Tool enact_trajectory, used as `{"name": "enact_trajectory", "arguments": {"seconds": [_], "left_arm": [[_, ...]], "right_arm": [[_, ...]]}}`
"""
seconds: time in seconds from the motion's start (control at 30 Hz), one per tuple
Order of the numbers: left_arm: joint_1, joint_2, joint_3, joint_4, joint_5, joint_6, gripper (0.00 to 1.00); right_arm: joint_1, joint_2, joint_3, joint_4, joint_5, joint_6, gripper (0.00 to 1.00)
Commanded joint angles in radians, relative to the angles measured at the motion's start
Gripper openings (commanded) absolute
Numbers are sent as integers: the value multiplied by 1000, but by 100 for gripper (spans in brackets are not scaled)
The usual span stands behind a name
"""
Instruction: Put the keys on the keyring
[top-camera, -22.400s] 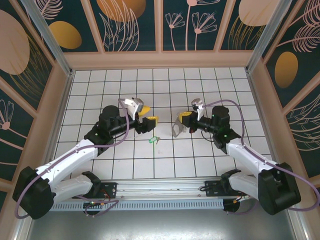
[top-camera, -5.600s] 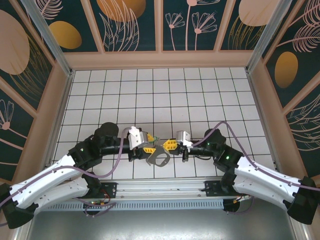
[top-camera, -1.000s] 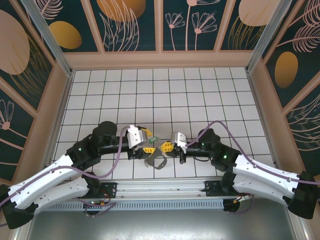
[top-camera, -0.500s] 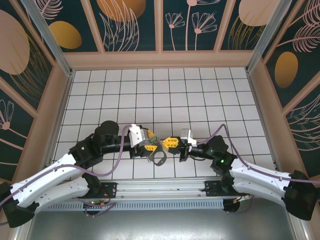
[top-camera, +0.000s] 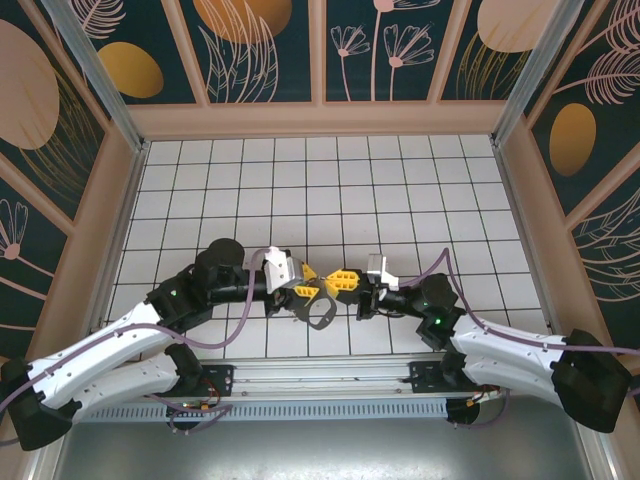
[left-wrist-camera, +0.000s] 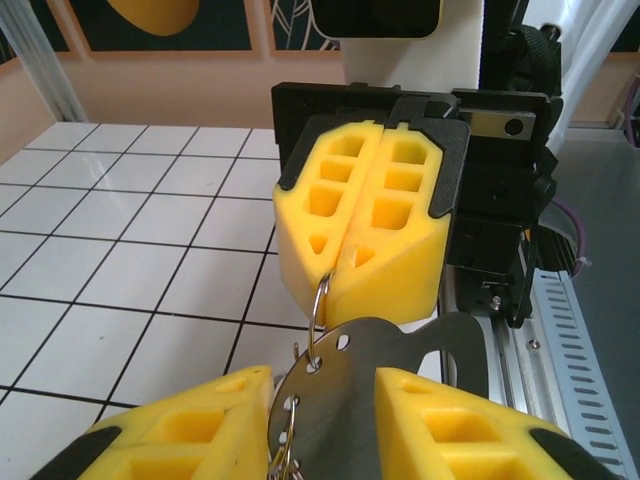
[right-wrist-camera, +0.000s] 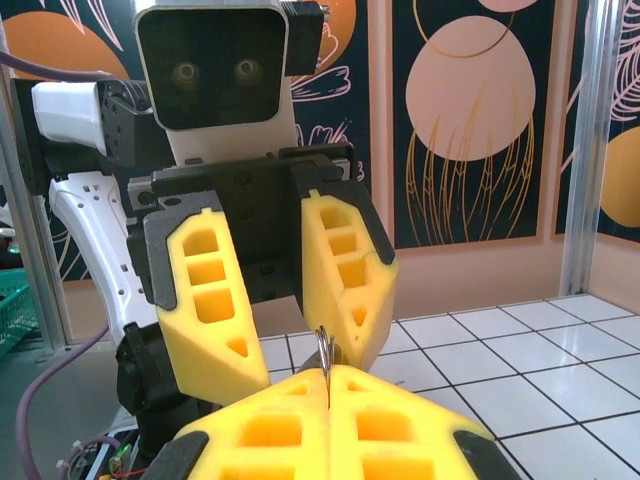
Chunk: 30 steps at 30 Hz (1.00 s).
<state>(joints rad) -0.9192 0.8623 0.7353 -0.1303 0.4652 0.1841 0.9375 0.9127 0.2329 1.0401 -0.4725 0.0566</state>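
Well above the white tiled tabletop, the two grippers are meeting tip to tip. From 9 o'clock the left gripper is reaching in, and from 3 o'clock the right gripper is facing it. The flat tan-grey teardrop-shaped metal keyring is hanging between them, its wide looped end pointing toward 6 o'clock in the overhead view. Seen from the left wrist, the keyring is standing face-on between the left gripper's yellow ribbed foam pads. These are sitting part-way apart at 8 and 4 o'clock of the plate, and whether they are pressing on it cannot be told. A thin silvery wire ring is passing through a small hole near the plate's 11 o'clock corner and running up toward 12 o'clock. There the right gripper's jaws are standing fully together, pinching the top of the wire ring in the seam between their pads. Seen from the right wrist, the wire ring is rising edge-on from that closed seam at 6 o'clock. Beyond it, the left gripper's two fingers are standing apart at 8 and 5 o'clock with open space between them.
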Motion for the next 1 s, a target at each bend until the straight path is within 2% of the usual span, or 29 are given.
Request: {"name": "enact_trajectory", "arguments": {"seconds": [0.0, 0.07, 0.17, 0.3, 0.33, 0.47, 0.63, 0.97], "left_arm": [[1, 15, 3, 47, 36, -8, 30], [1, 18, 2, 54, 1, -3, 34], [1, 1, 12, 43, -98, 1, 47], [1, -66, 6, 20, -135, -13, 62], [1, -78, 6, 5, -141, -19, 63], [1, -90, 2, -14, -110, -31, 53], [1, -34, 3, 17, -21, -34, 53], [1, 36, 18, 52, 4, -10, 52]], "right_arm": [[-8, 2, -12, 108, 5, 20, 0], [-7, 0, -13, 107, 3, 20, 0], [-7, -11, -17, 99, 17, 16, 0], [-8, -29, -14, 52, 47, -2, 0], [-9, -28, -9, 37, 58, -7, 0], [-9, -27, -7, 18, 103, -14, 0], [-9, -37, -4, 15, 155, -23, 0], [-9, -20, 8, 14, 122, -34, 0]]}}
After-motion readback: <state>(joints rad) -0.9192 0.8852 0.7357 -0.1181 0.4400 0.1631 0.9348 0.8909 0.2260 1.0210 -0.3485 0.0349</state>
